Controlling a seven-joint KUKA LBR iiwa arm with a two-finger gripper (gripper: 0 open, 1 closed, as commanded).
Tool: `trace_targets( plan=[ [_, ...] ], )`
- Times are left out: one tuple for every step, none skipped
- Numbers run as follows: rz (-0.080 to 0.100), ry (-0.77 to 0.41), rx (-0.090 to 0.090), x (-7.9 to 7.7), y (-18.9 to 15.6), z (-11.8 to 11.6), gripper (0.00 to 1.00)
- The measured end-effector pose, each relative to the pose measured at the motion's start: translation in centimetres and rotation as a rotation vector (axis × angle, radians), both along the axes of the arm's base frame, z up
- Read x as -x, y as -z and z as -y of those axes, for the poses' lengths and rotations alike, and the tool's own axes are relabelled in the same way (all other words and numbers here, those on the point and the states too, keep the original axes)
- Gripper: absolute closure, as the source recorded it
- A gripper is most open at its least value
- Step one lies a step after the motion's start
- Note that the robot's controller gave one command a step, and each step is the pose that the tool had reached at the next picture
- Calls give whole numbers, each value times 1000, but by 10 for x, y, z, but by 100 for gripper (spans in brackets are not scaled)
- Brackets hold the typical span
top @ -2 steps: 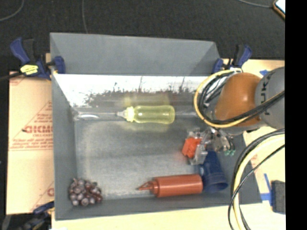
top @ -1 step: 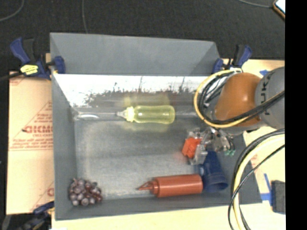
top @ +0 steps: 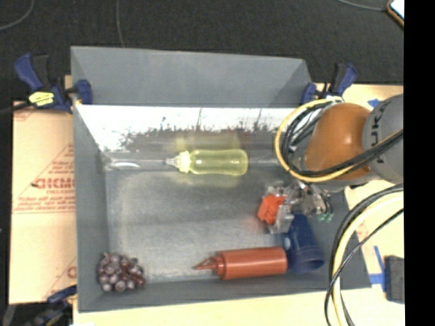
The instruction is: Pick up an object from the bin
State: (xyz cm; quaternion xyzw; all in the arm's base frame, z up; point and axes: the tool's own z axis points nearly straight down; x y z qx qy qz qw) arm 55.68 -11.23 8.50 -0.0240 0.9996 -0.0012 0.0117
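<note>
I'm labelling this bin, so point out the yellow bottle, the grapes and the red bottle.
yellow bottle (top: 217, 162), camera view, middle of its body.
grapes (top: 119, 272), camera view, centre of the bunch.
red bottle (top: 255, 262), camera view, middle of its body.

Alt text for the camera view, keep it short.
The gripper is in the grey bin at its right side, next to a blue cup-like thing and a reddish-brown squeeze bottle lying along the front wall. A pale yellow bottle lies by the back wall; a purple grape bunch sits in the front-left corner.
</note>
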Motion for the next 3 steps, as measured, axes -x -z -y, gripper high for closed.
trace_targets(
  plan=[
    [3, 10, 2, 0, -8, 8, 100],
    [10, 13, -1, 10, -14, 14, 100],
    [5, -30, 3, 13, -104, 5, 100]
  ],
)
